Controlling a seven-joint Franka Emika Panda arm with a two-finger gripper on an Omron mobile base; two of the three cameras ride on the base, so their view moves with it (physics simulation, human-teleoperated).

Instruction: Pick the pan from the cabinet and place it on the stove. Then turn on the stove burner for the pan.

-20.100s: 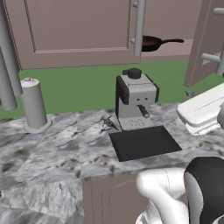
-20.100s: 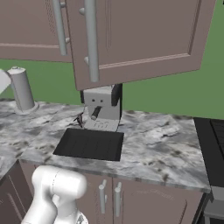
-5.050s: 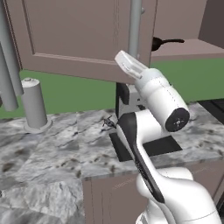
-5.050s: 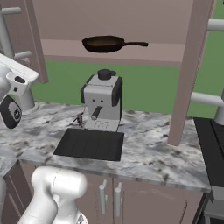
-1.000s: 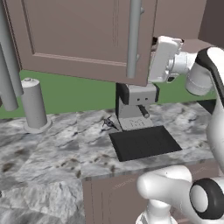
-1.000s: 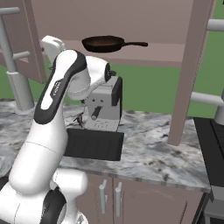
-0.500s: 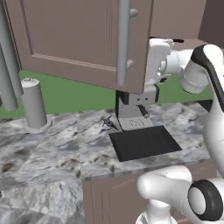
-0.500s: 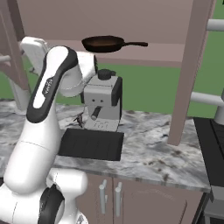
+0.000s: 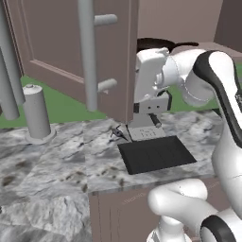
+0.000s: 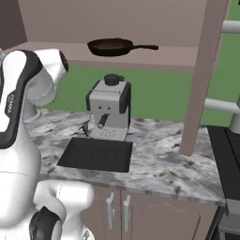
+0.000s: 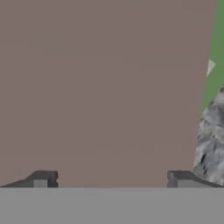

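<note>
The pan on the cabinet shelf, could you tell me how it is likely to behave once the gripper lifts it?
The pan looks rigid, so it should not flex. Its long thin handle sticks out sideways, so a grip there would probably let the round body droop or twist. The shallow rim seems smooth and dark, possibly slippery for the open gripper.

shelf (image 10: 178,54): pan (image 10: 110,46) | counter (image 10: 159,159): coffee machine (image 10: 109,110), black mat (image 10: 96,154)

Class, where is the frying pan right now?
In the right base view the pan sits on the open cabinet's shelf, directly above the coffee machine, its handle pointing right.
</note>
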